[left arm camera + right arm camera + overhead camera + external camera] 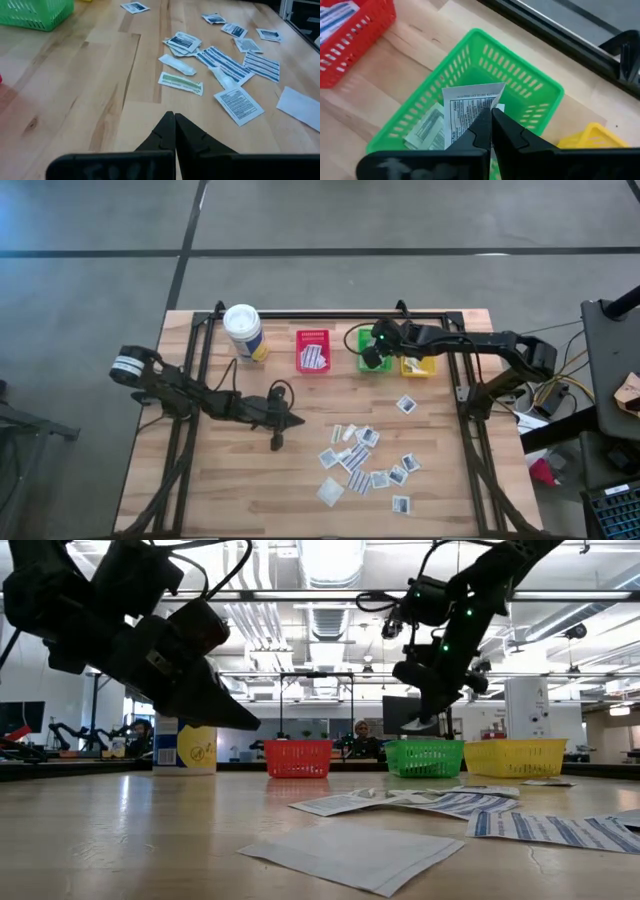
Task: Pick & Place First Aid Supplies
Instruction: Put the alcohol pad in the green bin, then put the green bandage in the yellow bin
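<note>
right gripper (491, 117) over green bin (530, 85), pinching white printed packet (467, 102) | left gripper (174, 122) closed, empty, mid-table | loose packets (362, 460) on table (240, 480)

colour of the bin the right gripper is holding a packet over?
Green: a green plastic lattice bin, clearest in the right wrist view, under the right gripper and its white printed paper packet.

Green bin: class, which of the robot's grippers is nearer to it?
The right gripper hangs directly over the green bin, shut on a white packet. The left gripper, shut and empty, sits well away, mid-table.
</note>
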### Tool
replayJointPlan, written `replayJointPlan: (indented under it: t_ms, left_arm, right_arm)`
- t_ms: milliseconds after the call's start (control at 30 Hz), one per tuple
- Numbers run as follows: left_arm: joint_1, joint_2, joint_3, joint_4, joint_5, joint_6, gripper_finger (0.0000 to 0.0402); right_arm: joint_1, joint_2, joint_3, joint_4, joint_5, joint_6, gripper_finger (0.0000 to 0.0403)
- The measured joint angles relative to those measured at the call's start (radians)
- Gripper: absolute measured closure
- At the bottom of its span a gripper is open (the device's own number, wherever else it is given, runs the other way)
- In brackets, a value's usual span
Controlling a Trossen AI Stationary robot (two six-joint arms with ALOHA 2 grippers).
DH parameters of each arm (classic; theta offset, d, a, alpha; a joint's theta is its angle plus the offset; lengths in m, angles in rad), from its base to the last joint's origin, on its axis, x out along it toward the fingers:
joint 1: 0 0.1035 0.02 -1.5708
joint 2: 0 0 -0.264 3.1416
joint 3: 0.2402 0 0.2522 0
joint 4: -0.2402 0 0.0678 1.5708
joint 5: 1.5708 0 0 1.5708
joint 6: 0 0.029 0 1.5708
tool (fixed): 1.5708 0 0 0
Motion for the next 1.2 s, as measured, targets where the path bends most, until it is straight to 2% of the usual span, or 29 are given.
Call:
replayJointPlan:
  t_ms: [567,1000,1200]
  left_arm:
    - [0.000,0.001,-0.005,0.007,0.000,-0.002,0.0401]
    - [0.000,0.002,0.030,0.003,0.018,-0.002,0.0401]
    - [0.000,0.002,0.030,-0.010,0.047,-0.002,0.0401]
  right_arm:
    - [0.000,0.104,-0.025,0.025,-0.019,0.045,0.0389]
    - [0.000,0.096,-0.023,0.033,-0.023,0.013,0.0285]
    - [0.009,0.031,-0.022,-0.004,-0.144,0.048,0.0259]
